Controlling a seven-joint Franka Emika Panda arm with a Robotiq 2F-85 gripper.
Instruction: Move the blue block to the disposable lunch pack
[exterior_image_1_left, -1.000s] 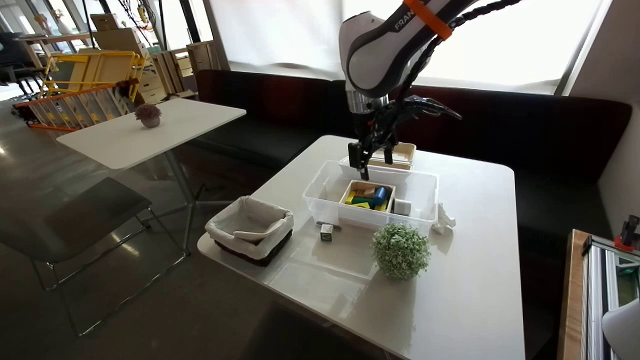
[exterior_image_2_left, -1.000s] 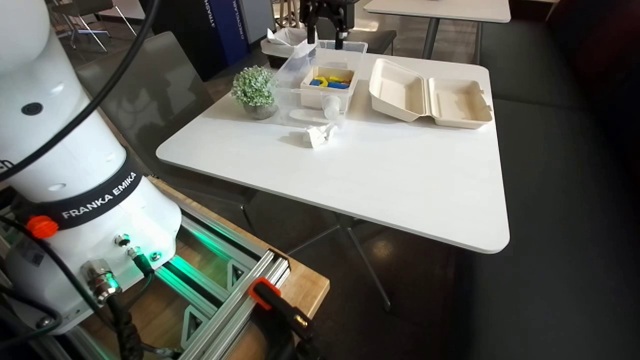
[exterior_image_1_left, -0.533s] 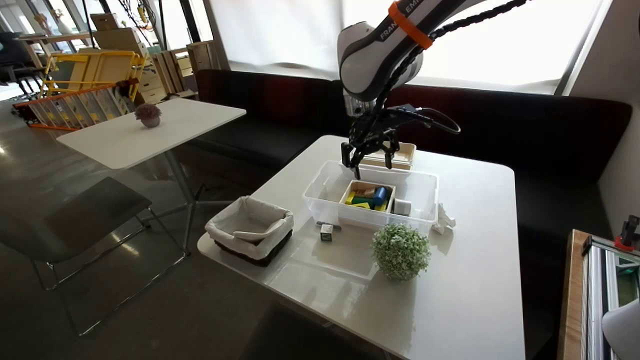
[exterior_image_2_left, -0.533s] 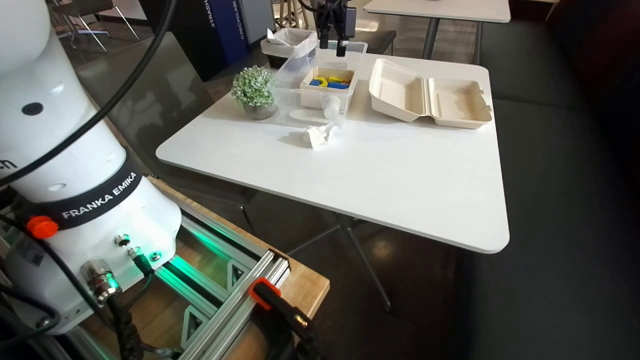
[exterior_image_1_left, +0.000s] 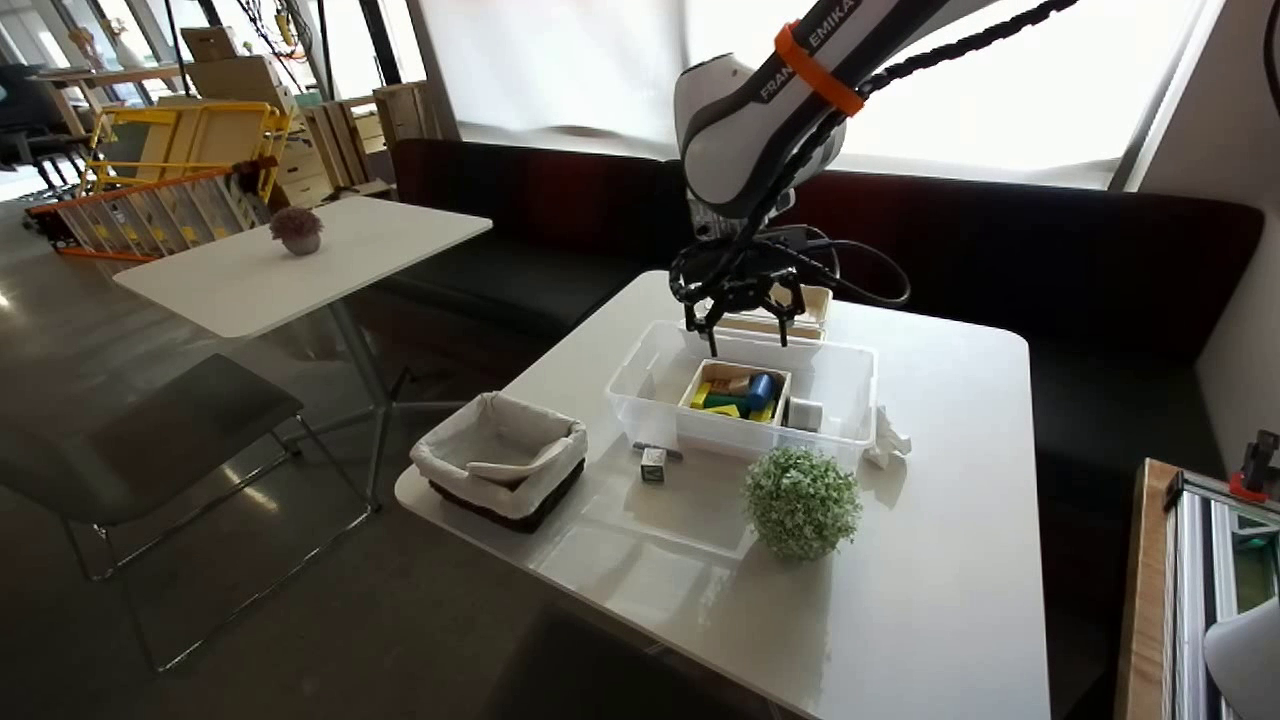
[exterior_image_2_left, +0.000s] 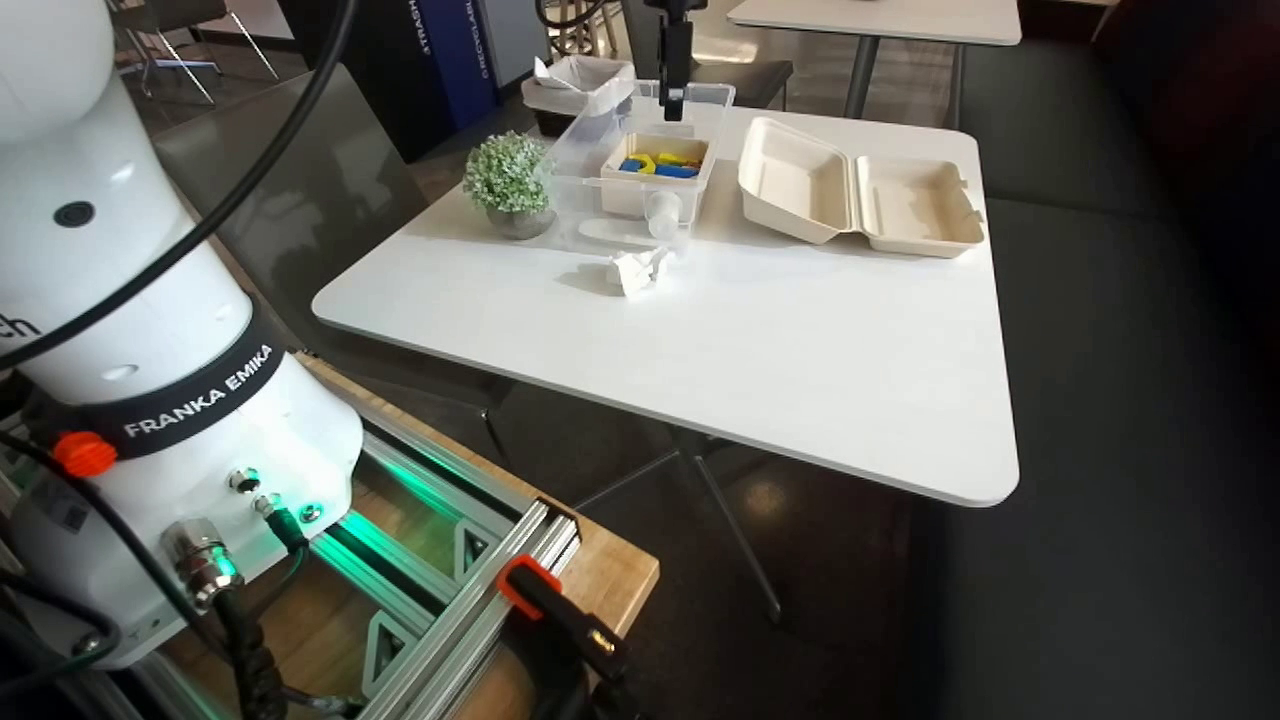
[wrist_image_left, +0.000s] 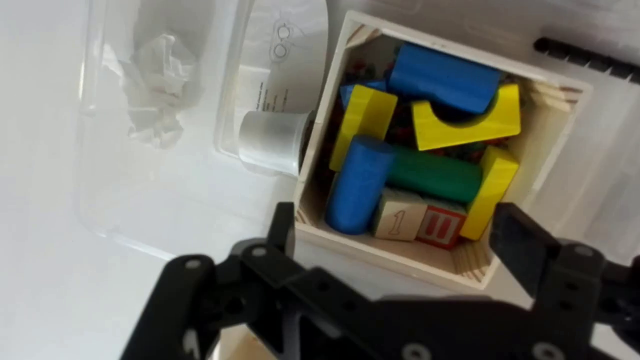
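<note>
Blue pieces lie in a small wooden box (wrist_image_left: 387, 260) inside a clear bin (exterior_image_1_left: 868, 400). They are a blue cylinder (wrist_image_left: 360, 186), also seen in an exterior view (exterior_image_1_left: 761, 391), a curved blue block (wrist_image_left: 444, 77), also seen in an exterior view (exterior_image_2_left: 677, 171), and a mostly covered small blue piece (wrist_image_left: 367, 88). I cannot tell which is the blue block meant. The beige lunch pack (exterior_image_2_left: 915, 205) lies open beside the bin; the arm partly hides it in an exterior view (exterior_image_1_left: 812, 305). My gripper (exterior_image_1_left: 748, 346) is open, empty, pointing down above the box, fingers spread in the wrist view (wrist_image_left: 395, 210).
Yellow blocks (wrist_image_left: 492, 192), a green cylinder (wrist_image_left: 434, 175) and lettered cubes (wrist_image_left: 400, 215) crowd the box. A white cup (wrist_image_left: 272, 141) is beside it in the bin. A plant (exterior_image_1_left: 802, 503), crumpled tissue (exterior_image_2_left: 637, 271), lined basket (exterior_image_1_left: 500, 450) and small cube (exterior_image_1_left: 653, 464) surround the bin.
My gripper has come down toward the bin and turned. Its fingers now point straight down and line up, one hiding the other, in an exterior view. The blocks and lunch pack have not moved.
</note>
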